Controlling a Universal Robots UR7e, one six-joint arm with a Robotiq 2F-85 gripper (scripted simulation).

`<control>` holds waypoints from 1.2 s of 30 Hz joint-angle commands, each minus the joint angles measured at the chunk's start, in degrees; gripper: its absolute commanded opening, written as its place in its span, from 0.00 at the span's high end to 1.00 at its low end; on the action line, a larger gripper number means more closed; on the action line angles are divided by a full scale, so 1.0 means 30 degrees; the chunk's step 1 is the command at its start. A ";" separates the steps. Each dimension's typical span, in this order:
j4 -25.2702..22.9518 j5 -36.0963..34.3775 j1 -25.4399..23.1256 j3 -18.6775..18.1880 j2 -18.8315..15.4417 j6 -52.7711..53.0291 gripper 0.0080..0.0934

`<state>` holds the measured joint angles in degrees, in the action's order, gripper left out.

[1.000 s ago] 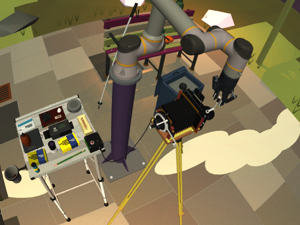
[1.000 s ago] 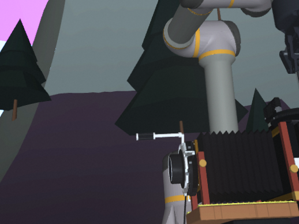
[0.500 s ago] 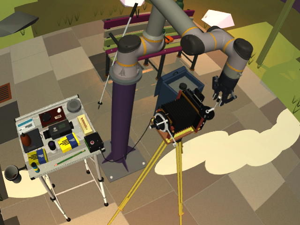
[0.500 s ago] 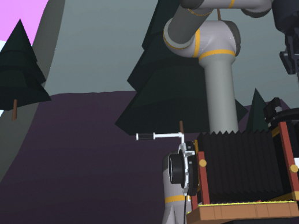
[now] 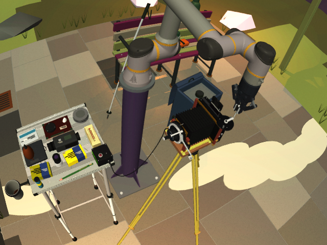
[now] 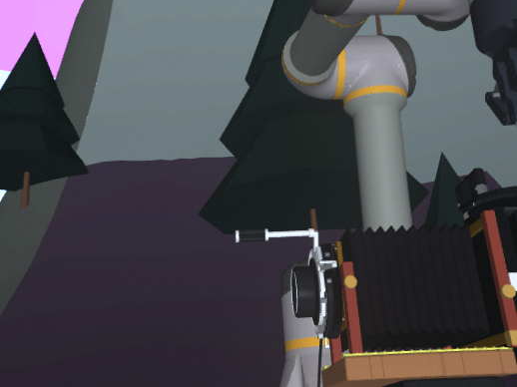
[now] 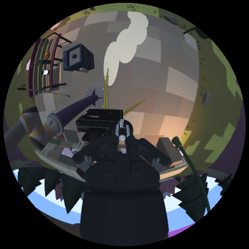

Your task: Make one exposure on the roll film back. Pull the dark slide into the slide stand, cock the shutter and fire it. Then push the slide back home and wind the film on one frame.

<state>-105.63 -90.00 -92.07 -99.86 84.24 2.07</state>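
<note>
The white wind crank handle (image 5: 232,118) on the side of the roll film back (image 5: 220,116) sits between the fingers of my gripper (image 5: 237,109), which has closed on its end; in the wrist camera the handle's tip (image 7: 122,137) shows between the fingers. The bellows camera (image 5: 196,124) stands on a yellow tripod (image 5: 194,184), lens and shutter (image 6: 307,293) facing away from the back. The white cocking lever (image 6: 272,234) sticks out sideways from the shutter. The dark slide is not visible from here.
A blue open case (image 5: 194,92) stands behind the camera. A folding table (image 5: 62,147) to the left carries film boxes, a meter and a black box with a red button (image 5: 101,155), cabled to the shutter. The arm's purple pedestal (image 5: 133,131) and a bench (image 5: 158,44) stand nearby.
</note>
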 commanded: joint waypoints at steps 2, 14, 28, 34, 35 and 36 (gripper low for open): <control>-0.0012 0.0001 0.0000 0.0008 0.0008 0.0000 0.97; -0.0011 0.0001 0.0000 0.0008 0.0008 0.0000 1.00; -0.0003 0.0001 0.0000 0.0013 0.0011 0.0000 1.00; -0.0002 0.0001 0.0000 0.0014 0.0012 0.0000 1.00; -0.0002 0.0001 0.0000 0.0014 0.0012 0.0000 1.00; -0.0002 0.0001 0.0000 0.0014 0.0012 0.0000 1.00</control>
<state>-105.61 -90.00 -92.07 -99.85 84.23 2.07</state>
